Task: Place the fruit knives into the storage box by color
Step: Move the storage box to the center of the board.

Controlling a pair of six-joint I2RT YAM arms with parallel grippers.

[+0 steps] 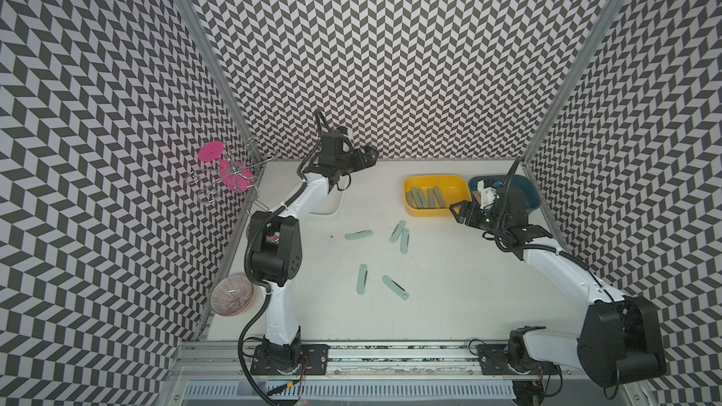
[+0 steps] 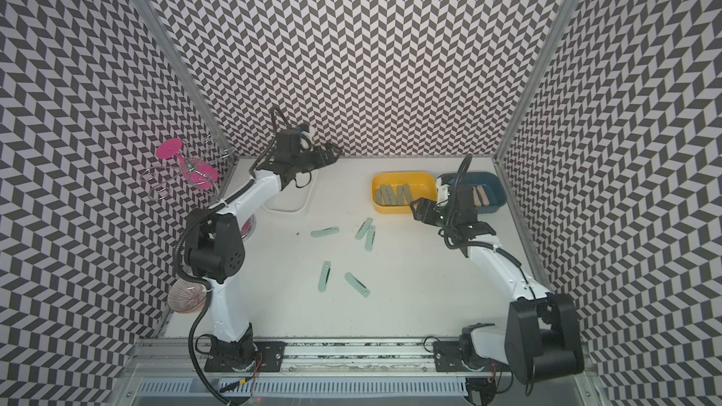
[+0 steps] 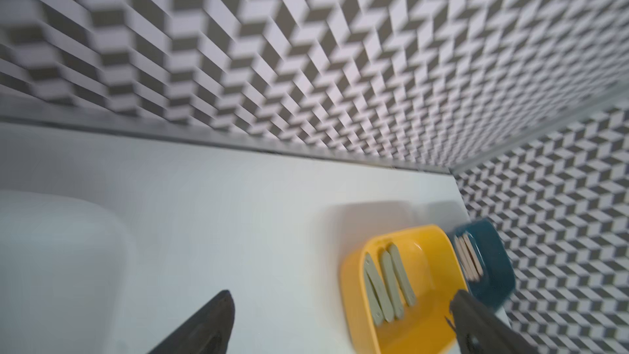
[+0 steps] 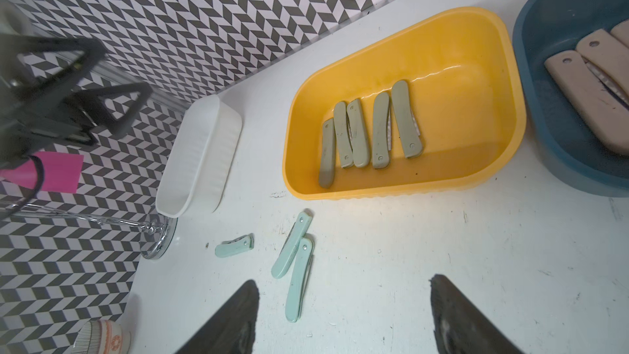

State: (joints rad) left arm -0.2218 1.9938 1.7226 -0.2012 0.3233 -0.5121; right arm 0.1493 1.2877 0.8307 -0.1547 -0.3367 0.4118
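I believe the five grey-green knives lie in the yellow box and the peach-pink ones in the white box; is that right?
Not quite: the right wrist view shows the peach-pink knives in the dark blue box, not the white box. The five grey-green knives do lie in the yellow box.

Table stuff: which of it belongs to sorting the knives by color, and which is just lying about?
Job: loose mint knives, grey-green knives in the yellow box, pink knives in the blue box, white box.
Lying about: pink glass, wire rack, striped bowl.
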